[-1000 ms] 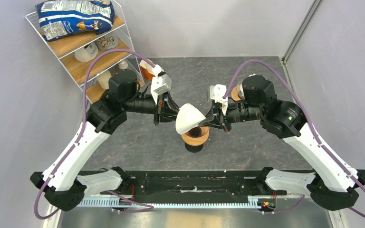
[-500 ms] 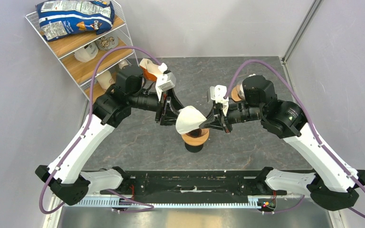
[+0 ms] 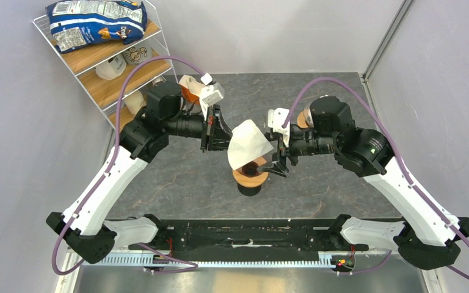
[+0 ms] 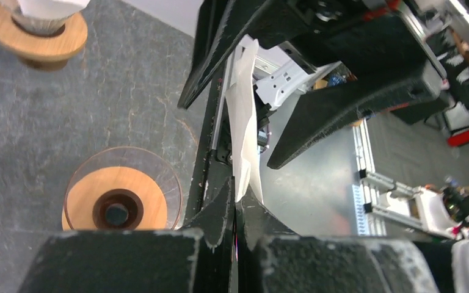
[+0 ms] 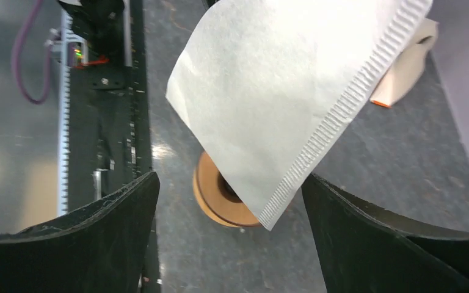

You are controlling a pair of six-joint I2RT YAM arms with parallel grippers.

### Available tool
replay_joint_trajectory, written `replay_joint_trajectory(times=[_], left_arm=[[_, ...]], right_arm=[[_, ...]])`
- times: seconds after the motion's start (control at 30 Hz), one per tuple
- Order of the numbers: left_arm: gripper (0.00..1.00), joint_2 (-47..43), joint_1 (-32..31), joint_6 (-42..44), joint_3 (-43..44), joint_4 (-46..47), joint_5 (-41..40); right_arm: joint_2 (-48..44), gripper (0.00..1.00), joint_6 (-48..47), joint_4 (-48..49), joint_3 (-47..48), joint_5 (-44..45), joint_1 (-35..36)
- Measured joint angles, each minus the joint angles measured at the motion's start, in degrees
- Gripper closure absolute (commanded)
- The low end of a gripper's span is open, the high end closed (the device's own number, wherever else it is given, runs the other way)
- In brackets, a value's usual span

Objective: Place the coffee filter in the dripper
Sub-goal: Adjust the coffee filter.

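Centre frame, your right gripper (image 3: pixel 275 160) has just let go and stands wide, so the filter (image 3: pixel 248 144) now hangs pinched in your closed left gripper (image 3: pixel 226 139) just above the dripper (image 3: pixel 248 179), not yet seated

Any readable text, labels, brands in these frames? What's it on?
"Dori" (cut off): blue-and-white crinkled snack bag on top of the white wire rack.
Bag's other print: too small to read.
Small green mark on the right arm's black housing: unreadable.
Wrist views: no text.
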Motion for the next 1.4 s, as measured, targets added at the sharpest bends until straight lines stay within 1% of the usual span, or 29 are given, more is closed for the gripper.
replay_joint_trajectory(times=[0.23,0.33,0.43,0.47,0.53,0.7,0.8,0.83,0.87,0.93,0.97,1.0,1.1,1.13,1.17,1.2,1.23,1.3,1.4], left_arm=[[0.98,5.2,0.6,-9.6,1.8,-2.2,-2.7],[0.98,5.9,1.0,-14.0,1.7,-2.1,-3.0],[0.98,5.7,1.7,-17.8,1.4,-1.5,-2.9],[0.98,5.7,2.2,-18.9,1.3,-1.0,-2.7],[0.98,5.7,3.0,-20.8,1.0,-0.2,-2.4],[0.98,5.7,4.0,-22.8,0.6,0.8,-2.4],[0.98,5.7,4.0,-23.1,0.0,1.0,-2.4],[0.98,5.7,4.0,-23.1,0.0,1.0,-2.3],[0.98,5.7,4.0,-23.1,-0.2,1.2,-2.2],[0.98,5.7,4.0,-23.3,-0.5,1.9,-1.8],[0.98,5.6,4.0,-23.3,-0.7,2.1,-1.5],[0.98,5.6,4.0,-23.4,-1.0,2.5,-1.1],[0.98,5.1,4.0,-23.3,-1.6,2.8,-0.7],[0.98,4.9,4.0,-23.3,-1.8,3.0,-0.8],[0.98,4.6,4.0,-23.3,-2.0,3.1,-0.9],[0.98,4.3,4.0,-23.1,-2.3,3.1,-1.1],[0.98,3.8,4.0,-22.8,-2.4,2.8,-2.1],[0.98,3.0,4.0,-21.7,-2.2,2.0,-5.5],[0.98,2.4,4.0,-20.4,-1.4,0.2,-12.5]], right_arm=[[1.3,0.03,-7.9,-0.5,0.3,6.9,0.0],[2.6,0.07,-10.7,-0.6,0.3,8.4,0.0],[3.3,0.05,-12.5,-0.7,0.3,9.0,0.0],[3.3,0.07,-12.9,-0.8,0.3,9.2,0.1],[3.3,0.15,-13.7,-0.9,0.3,9.3,0.1],[3.3,0.40,-14.1,-0.8,0.3,9.6,0.1],[3.5,0.44,-13.9,-0.5,0.3,9.6,0.1],[3.5,0.44,-13.7,-0.4,0.3,9.6,0.1],[3.5,0.41,-13.6,-0.3,0.3,9.6,0.1],[3.5,0.23,-13.5,0.0,0.3,9.6,0.1],[3.5,0.21,-13.3,0.1,0.3,9.6,0.1],[3.5,0.21,-12.9,0.2,0.3,9.6,0.1],[3.5,0.29,-12.1,0.4,0.3,9.6,0.1],[3.5,0.29,-11.6,0.4,0.3,9.5,0.1],[3.5,0.25,-10.6,0.4,0.3,9.2,0.1],[3.5,0.19,-9.7,0.4,0.3,9.1,0.1],[3.4,0.16,-8.4,0.4,0.3,9.0,0.1],[3.4,0.15,-5.1,0.5,0.7,9.7,0.1],[3.4,0.15,1.8,1.7,1.8,14.7,-0.1]])
